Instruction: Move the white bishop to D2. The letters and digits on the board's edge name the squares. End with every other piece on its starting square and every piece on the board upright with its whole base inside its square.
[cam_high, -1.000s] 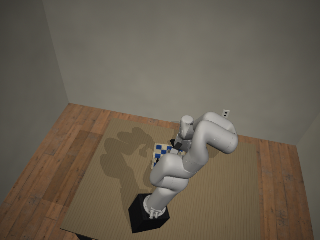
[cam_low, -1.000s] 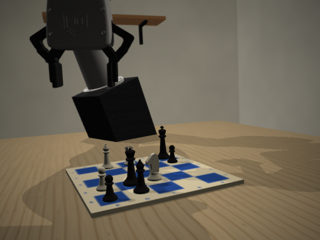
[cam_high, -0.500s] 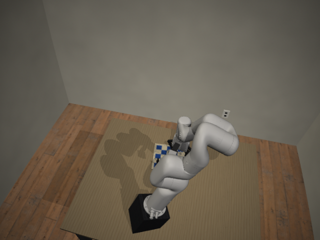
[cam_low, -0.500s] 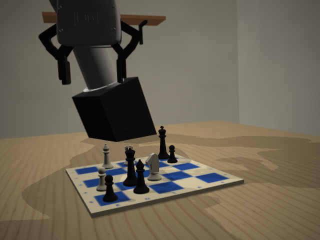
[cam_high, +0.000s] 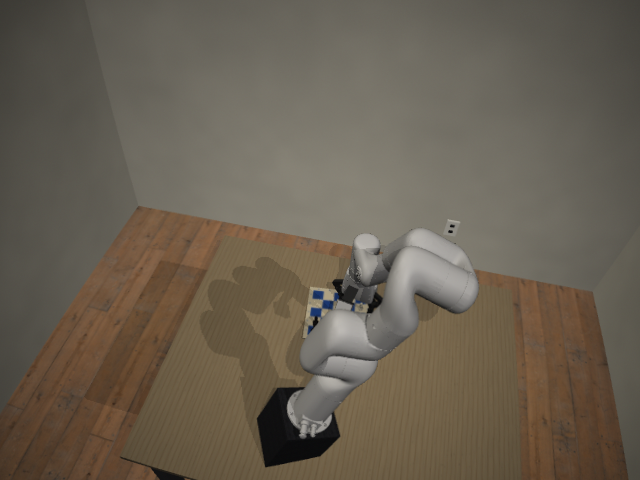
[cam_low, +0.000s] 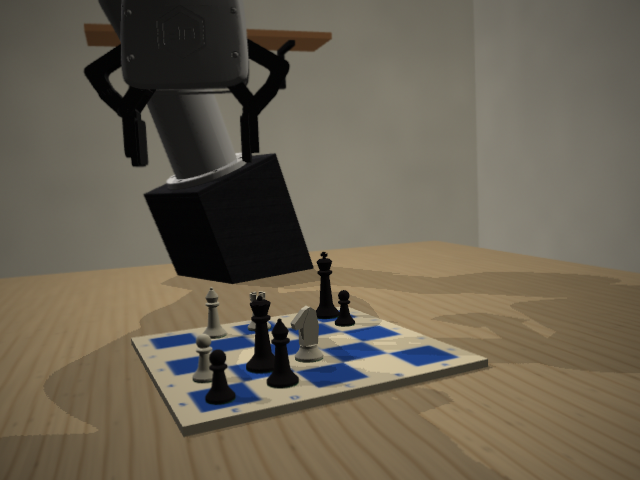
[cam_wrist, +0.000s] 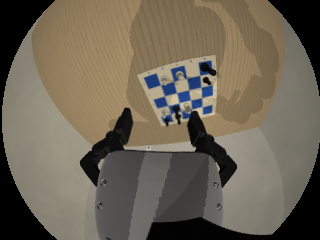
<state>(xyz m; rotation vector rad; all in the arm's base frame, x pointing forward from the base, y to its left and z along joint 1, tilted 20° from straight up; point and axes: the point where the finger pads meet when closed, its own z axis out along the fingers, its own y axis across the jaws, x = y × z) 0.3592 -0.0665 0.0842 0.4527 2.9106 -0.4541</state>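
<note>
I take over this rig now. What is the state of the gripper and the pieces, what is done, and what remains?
Gripper: open, empty, high above the chessboard.
White bishop: upright on the board's far-left side, untouched.
The other pieces stand upright, among them the white knight and black king.
Done: nothing grasped yet.
Left: descend, grip the bishop, set it on D2, and disturb nothing else.

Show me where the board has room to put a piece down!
The squares on the chessboard between the white knight and its right corner look bare. The left side is crowded: black queen, black bishop, black pawn and white pawn stand close together.
</note>
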